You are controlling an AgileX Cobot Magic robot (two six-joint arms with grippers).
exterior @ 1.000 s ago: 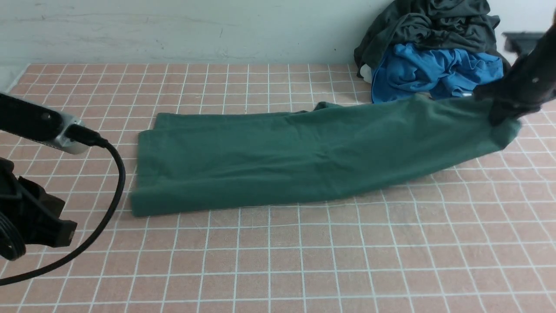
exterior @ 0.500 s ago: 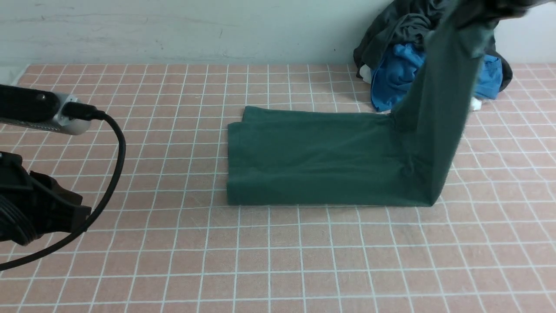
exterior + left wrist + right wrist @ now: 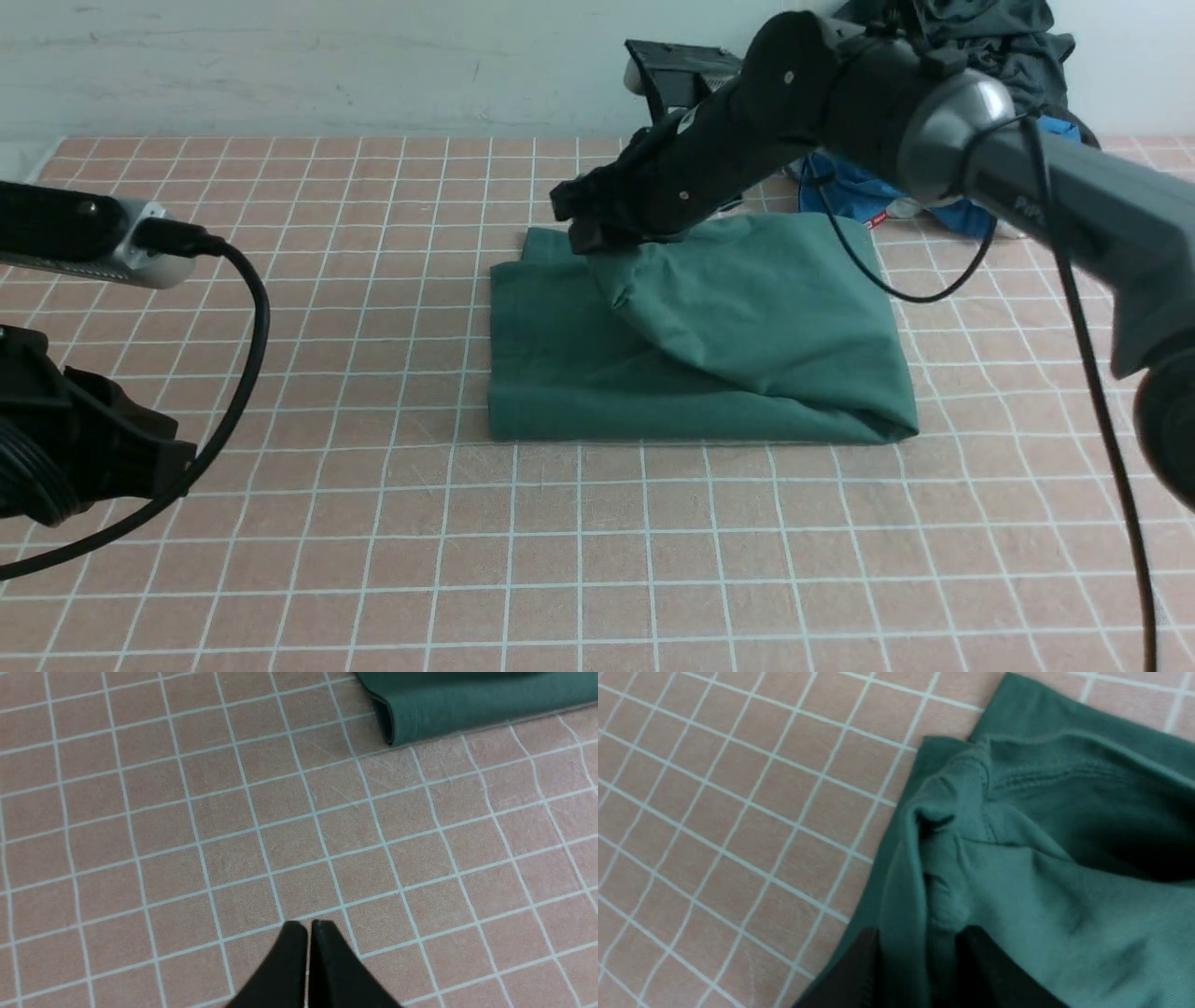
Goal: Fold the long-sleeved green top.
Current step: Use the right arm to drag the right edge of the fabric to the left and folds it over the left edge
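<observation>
Two thicknesses of the green top [image 3: 747,317] are lying one over the other on the gridded mat [image 3: 560,560], the upper flap being draped slantwise and puffed rather than flat; its far left corner is being met by the right gripper [image 3: 597,229]; in the right wrist view a bunched hem is being shown between the two dark fingers [image 3: 859,975], which are standing apart, yet whether the cloth is being pinched or let go cannot be told; the left gripper [image 3: 306,928] is being kept closed on nothing, well off the top's near left corner, above bare mat.

The top is being judged soft, limp and light; it is likely to be sagging wherever it is not being supported, creasing readily, and dragging its lower layer along when pulled sideways; nothing about it is being thought fragile; hold is best being taken at a corner or a hemmed edge, where layers are being gathered, rather than mid-panel.

Just behind the top's far right corner a blue garment [image 3: 840,191] and a dark grey garment [image 3: 990,28] are being left in a heap, near enough to be caught by a wide sweep; the right arm [image 3: 840,103] is reaching across above the top's far edge; left of the top a black cable [image 3: 252,355] is hanging, apart from the cloth.
</observation>
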